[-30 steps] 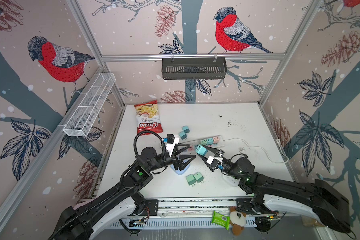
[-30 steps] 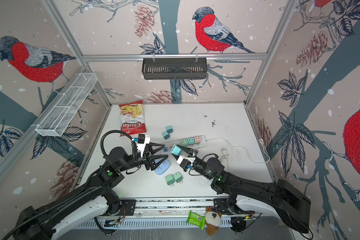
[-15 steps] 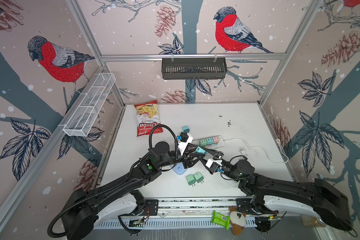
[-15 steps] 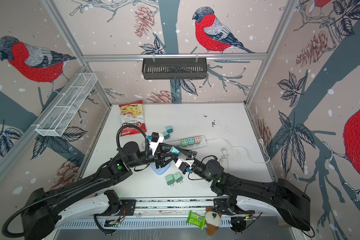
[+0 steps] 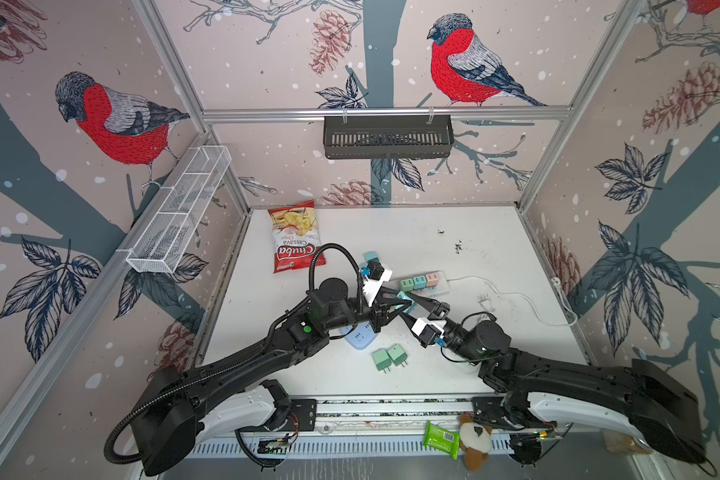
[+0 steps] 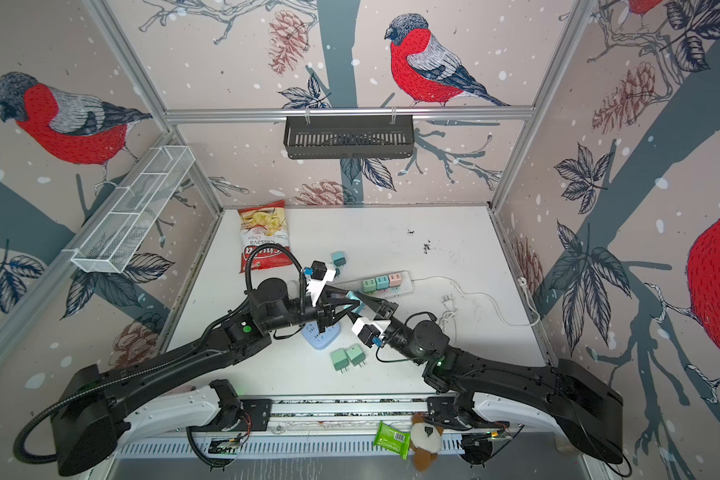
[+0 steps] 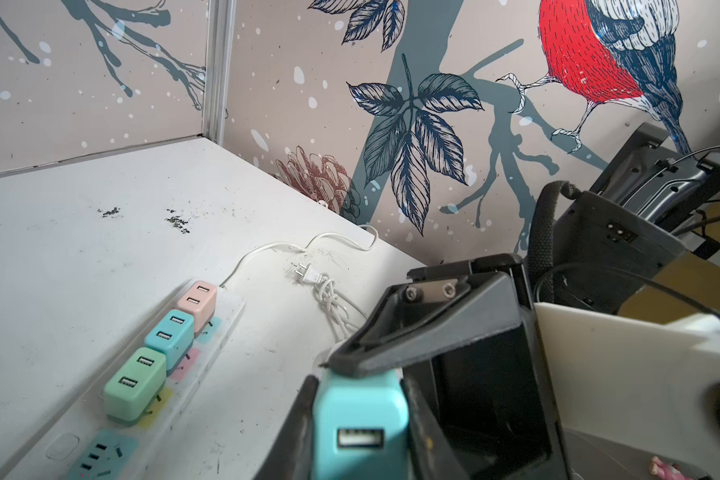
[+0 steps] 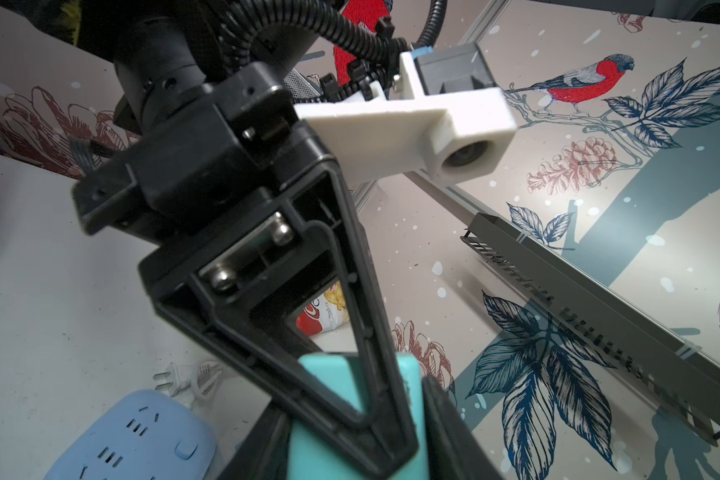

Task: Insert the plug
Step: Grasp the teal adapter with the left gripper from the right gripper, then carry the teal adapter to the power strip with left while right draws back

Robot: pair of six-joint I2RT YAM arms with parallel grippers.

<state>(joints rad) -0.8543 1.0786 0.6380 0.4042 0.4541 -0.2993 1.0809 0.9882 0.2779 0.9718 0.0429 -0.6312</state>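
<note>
My left claw (image 7: 360, 451) is closed on the teal USB charger plug (image 7: 358, 415), whose USB port faces my left wrist camera. My right claw (image 8: 356, 451) is clamped on the same plug from the opposite side, so both claws grip it at once. In both top views the plug sits where the two claws meet, lifted off the tabletop (image 5: 391, 232). It is just beside the white power strip (image 5: 440, 287), on the side nearer my arm bases. Three plugged-in chargers (image 7: 170, 336), green, teal and pink, sit in a row toward the strip's corded end, and a free socket (image 7: 100, 455) shows past the green one. A blue socket hub (image 5: 360, 340) lies on the tabletop nearer my bases than the strip, and two loose green chargers (image 5: 388, 357) lie farther from the strip again.
</note>
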